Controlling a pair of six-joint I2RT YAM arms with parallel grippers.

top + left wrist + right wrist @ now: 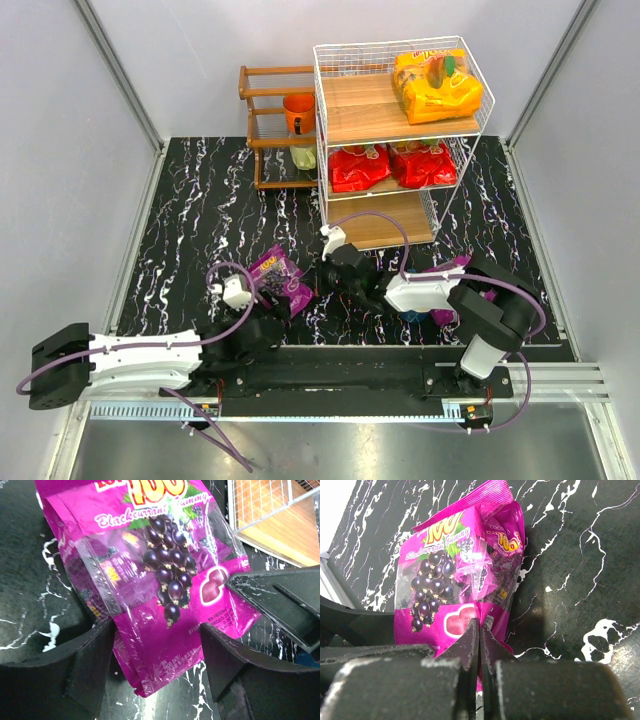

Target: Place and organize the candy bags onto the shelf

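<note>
A purple candy bag [281,279] lies on the black marble table. My left gripper [272,312] is open, its fingers either side of the bag's bottom end [165,580]. My right gripper [322,288] is shut, pinching the same bag's edge [455,575]; its finger [280,600] shows at the bag's right side. A second purple bag [447,292] lies partly hidden under my right arm. On the white wire shelf [320,120], an orange-yellow bag [435,87] lies on the top board and two red bags [358,167] [422,163] on the middle board.
The shelf's bottom board [385,228] is bare; its corner shows in the left wrist view [280,525]. A dark brown rack [262,110] left of the shelf holds an orange cup [298,110]. A small blue object [410,317] peeks out under my right arm.
</note>
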